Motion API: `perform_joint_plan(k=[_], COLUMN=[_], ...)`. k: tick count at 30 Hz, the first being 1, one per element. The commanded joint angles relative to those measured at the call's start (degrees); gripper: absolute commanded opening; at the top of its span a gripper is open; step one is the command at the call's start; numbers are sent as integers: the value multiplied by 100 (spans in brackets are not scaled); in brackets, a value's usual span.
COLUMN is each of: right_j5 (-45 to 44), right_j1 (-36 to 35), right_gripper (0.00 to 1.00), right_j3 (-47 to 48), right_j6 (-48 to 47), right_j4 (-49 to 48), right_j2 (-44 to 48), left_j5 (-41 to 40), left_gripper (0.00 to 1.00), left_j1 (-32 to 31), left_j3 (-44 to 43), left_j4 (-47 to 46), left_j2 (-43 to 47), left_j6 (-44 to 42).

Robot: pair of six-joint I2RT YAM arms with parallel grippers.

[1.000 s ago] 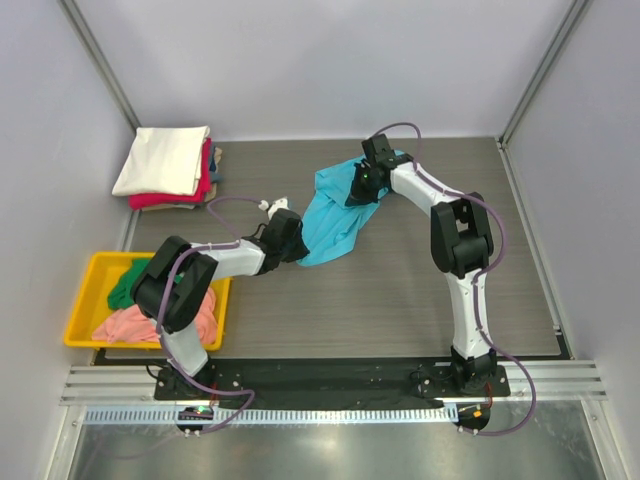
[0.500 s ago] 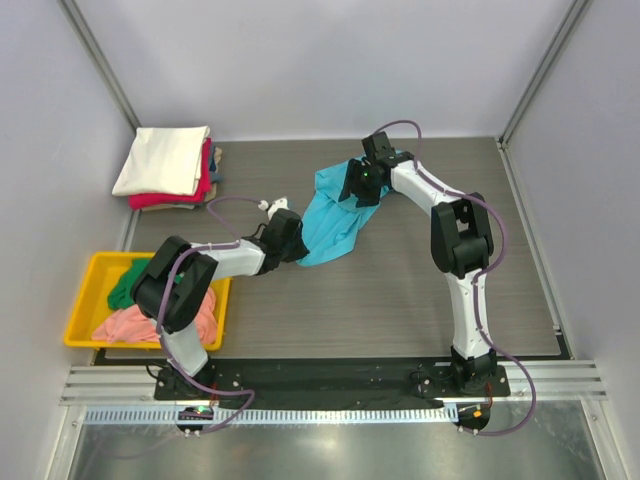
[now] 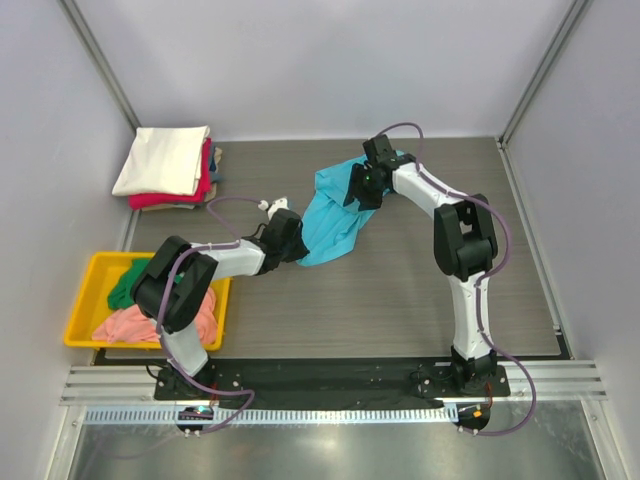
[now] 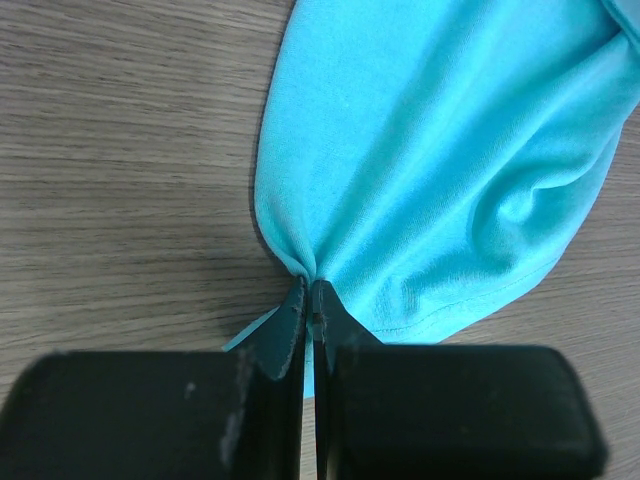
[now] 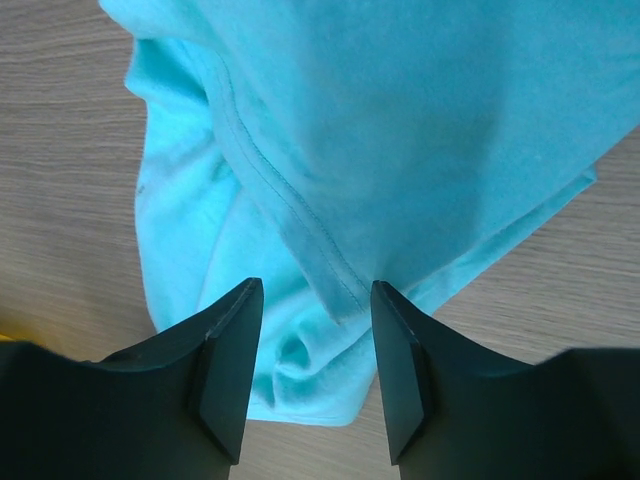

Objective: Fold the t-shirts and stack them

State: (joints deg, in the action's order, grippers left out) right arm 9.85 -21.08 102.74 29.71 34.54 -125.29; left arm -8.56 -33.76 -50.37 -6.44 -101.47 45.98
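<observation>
Time to spread the blue shirt flat before folding. Lies bunched up on the table, well to the right of the tray. Hold the near hem tight in the left gripper, jaws pinched shut on it. Lower the right gripper, jaws wide apart over a seam, and close on one layer only. Then pull apart slowly, low down, so nothing slips or twists. Leave the stack, behind the tray, for later.

Turquoise t-shirt — yellow tray
</observation>
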Motion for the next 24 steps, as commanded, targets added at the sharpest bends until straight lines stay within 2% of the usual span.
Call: perform_joint_plan(k=[1, 8, 16, 19, 23, 24], right_j5=[-141, -299, -501, -571, -922, -958], right_j1=[-89, -186, -203, -203, -238, -256], right_gripper=[52, 49, 26, 27, 40, 41], right_j3=[-105, -61, 53, 114, 246, 264], right_j6=[-115, -212, -326, -379, -440, -466], right_j4=[0, 17, 131, 175, 325, 377], right_j2=[269, 67, -223, -302, -364, -373], left_j5=[-357, -331, -296, -287, -278, -278], left_gripper=[0, 0, 0, 0, 0, 0], left_j1=[45, 45, 45, 45, 45, 45], left_j3=[159, 159, 98, 89, 71, 62], left_j4=[776, 758, 732, 723, 732, 723], left_j2=[-356, -426, -540, -567, -602, -619], left_j6=[-238, -229, -238, -238, -238, -238])
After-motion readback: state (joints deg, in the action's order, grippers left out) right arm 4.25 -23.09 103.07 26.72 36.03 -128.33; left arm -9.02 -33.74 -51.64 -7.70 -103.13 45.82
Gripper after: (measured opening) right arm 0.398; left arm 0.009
